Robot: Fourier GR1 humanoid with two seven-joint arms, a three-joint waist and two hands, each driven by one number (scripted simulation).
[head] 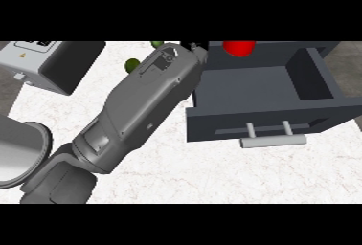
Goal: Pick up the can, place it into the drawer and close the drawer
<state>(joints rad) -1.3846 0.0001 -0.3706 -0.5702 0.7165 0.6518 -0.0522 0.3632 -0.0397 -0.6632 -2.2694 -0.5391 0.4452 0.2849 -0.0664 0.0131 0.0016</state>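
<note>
Head view: our left forearm (pixel 134 110) runs diagonally up toward the open drawer (pixel 254 86); its hand (pixel 189 48) is mostly hidden at the drawer's far-left corner, so we cannot tell whether the fingers are closed. The can (pixel 240 47), red, is up in the air above the drawer's back edge, just right of that hand. It is not inside. The right hand is out of view. The drawer's handle (pixel 274 140) faces us.

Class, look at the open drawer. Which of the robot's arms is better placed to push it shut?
Probably the left. Its forearm reaches up beside the drawer, with the robot hand close to the can, and the handle is just to its right. The right arm is not in view.
</note>
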